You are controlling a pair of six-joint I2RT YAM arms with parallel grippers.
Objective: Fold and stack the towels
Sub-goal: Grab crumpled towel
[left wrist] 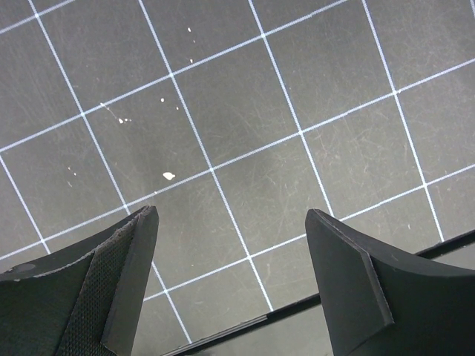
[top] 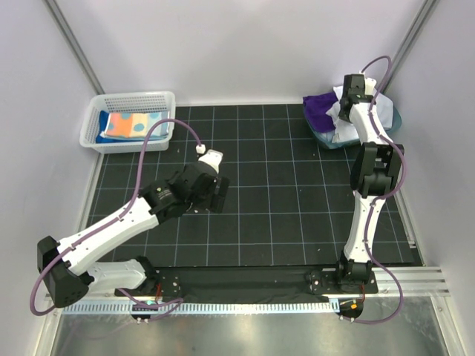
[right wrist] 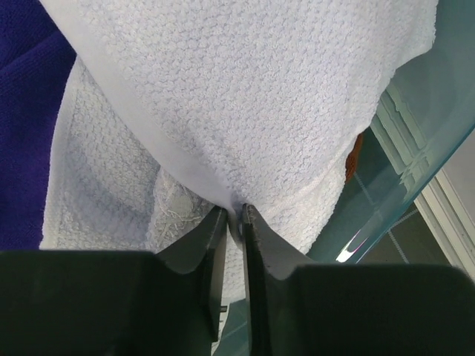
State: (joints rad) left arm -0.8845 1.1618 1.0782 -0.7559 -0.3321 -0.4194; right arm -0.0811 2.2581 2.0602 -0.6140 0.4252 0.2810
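My right gripper [right wrist: 234,213] is shut on a fold of the plain white towel [right wrist: 252,96], over the teal tub [top: 390,122] at the back right. In the top view the white towel [top: 340,111] bunches under the right wrist. A purple towel [top: 319,106] lies in the tub's left side and shows at the left of the right wrist view [right wrist: 22,111]. A polka dot towel [top: 130,124] lies folded in the white mesh basket [top: 104,104] at the back left. My left gripper [left wrist: 231,222] is open and empty over the bare grid mat [left wrist: 245,111]. The polka dot towel is partly blue.
The black grid mat [top: 282,185] covers the table. The tub's teal wall [right wrist: 423,126] is at the right of the right wrist view. Grey walls close in the left, back and right. A metal rail [top: 245,305] runs along the near edge.
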